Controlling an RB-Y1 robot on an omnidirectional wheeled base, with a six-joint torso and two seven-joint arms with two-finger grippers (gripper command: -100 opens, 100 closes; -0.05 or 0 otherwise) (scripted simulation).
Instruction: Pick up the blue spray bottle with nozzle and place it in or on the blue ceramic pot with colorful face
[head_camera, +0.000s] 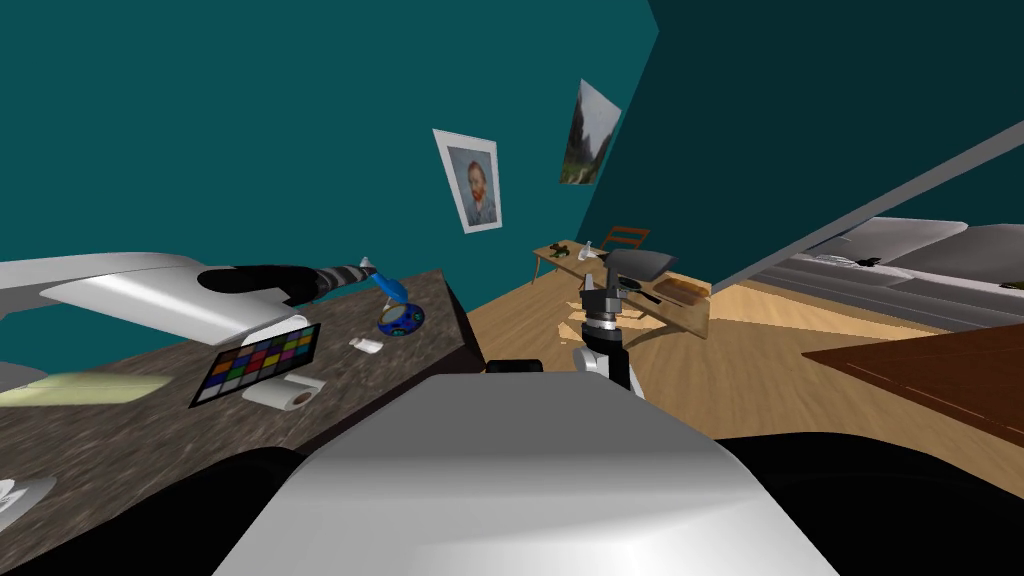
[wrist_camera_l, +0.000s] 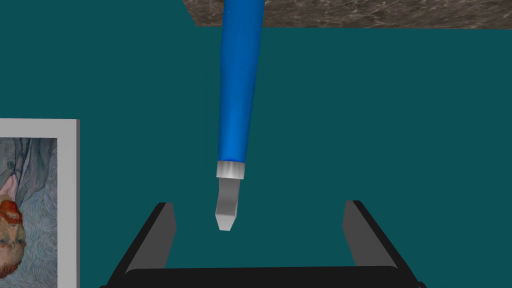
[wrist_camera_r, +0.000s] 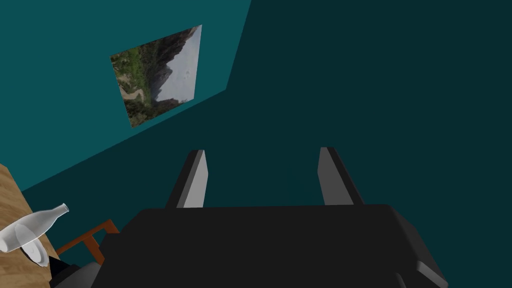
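Placement looks nearly done: blue spray bottle leans in the painted pot at the worktop's far end. Left gripper jaws stand apart around its white tip, not touching. Next I'd back straight off. Right gripper hangs idle, jaws apart.

A mottled brown worktop carries a colour chart and a white roll. A blue pot sits near its far corner.

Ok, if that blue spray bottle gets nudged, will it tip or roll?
Likely tips easily: the spray bottle is tall, slim and tilted over the pot. Its round, smooth, tapering body would probably roll in a curve on the counter. It looks stiff, so a grip shouldn't squash it.
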